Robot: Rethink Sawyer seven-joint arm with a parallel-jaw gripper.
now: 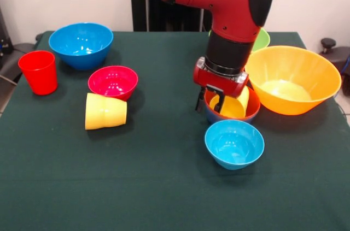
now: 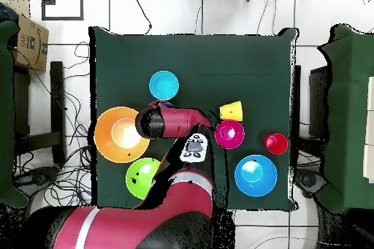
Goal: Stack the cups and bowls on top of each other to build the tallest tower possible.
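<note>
Fingers [image 1: 220, 102] hanging spread a little apart, clamped on nothing as far as the front view goes, right at the rim of the tower [image 1: 240, 112]: orange-red bowl nested in a blue one, yellow cup tucked inside. Just beside that, the big yellow-orange bowl [image 1: 290, 78], with a small light-blue bowl [image 1: 234, 143] nearer the camera. Over on the other side: crimson bowl [image 1: 112, 82], tipped-over yellow cup [image 1: 105, 111] touching it or nearly, upright red cup [image 1: 38, 71], and a medium blue bowl [image 1: 81, 44].

Lime green bowl [image 1: 263, 40] only peeking out behind the arm [image 1: 229, 1] from the front, but mostly on show from overhead. Flip side: tower almost totally buried under the arm from above, fingers too.

Desk [image 1: 164, 198] covered in dark green cloth. White tiled floor [image 2: 219, 9] around it, cables snaking about, cardboard box [image 2: 29, 41] off by one corner.
</note>
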